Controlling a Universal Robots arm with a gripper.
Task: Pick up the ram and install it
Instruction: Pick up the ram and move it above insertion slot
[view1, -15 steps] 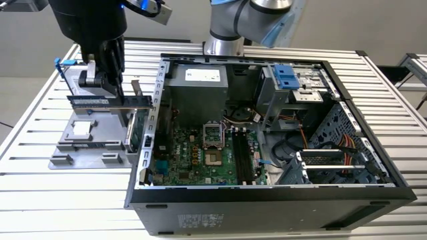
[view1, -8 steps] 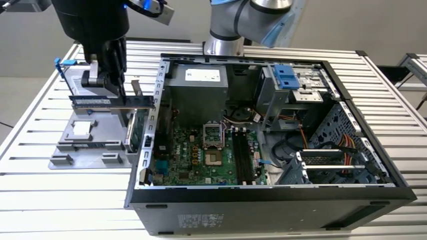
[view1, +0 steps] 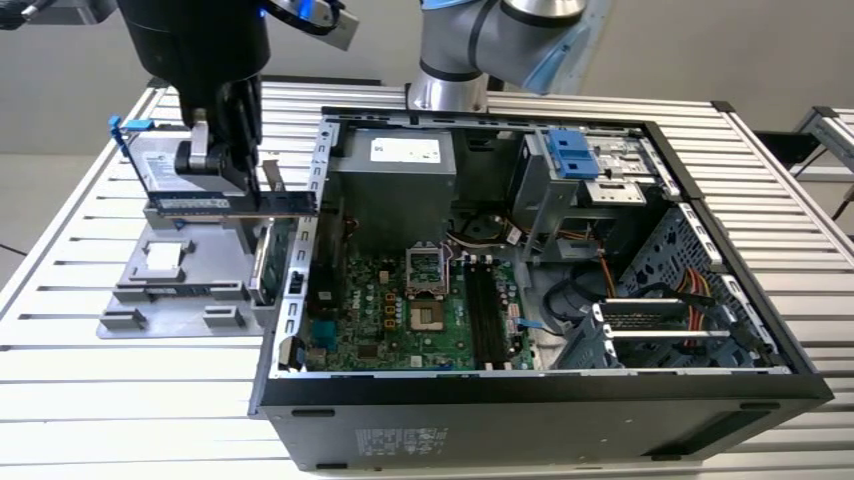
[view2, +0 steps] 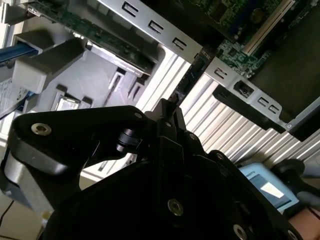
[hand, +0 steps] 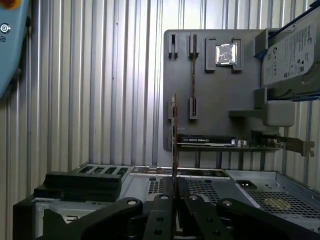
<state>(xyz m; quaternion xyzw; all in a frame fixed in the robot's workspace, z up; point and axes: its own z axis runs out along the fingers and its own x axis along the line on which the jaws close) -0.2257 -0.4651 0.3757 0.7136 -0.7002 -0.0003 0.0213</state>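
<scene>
The gripper (view1: 224, 188) has its jaws closed narrow on the ram (view1: 274, 202), pinching the thin stick near its middle so that it lies level in the exterior view. The ram hangs above the grey tray (view1: 147, 320), just in front of the hard drive (view1: 160, 165) and close beside the wall of the open computer case (view1: 534, 392) on the exterior view's left. In the first wrist view the ram (hand: 174, 140) shows edge-on, rising straight out from between the fingers (hand: 162, 202).
</scene>
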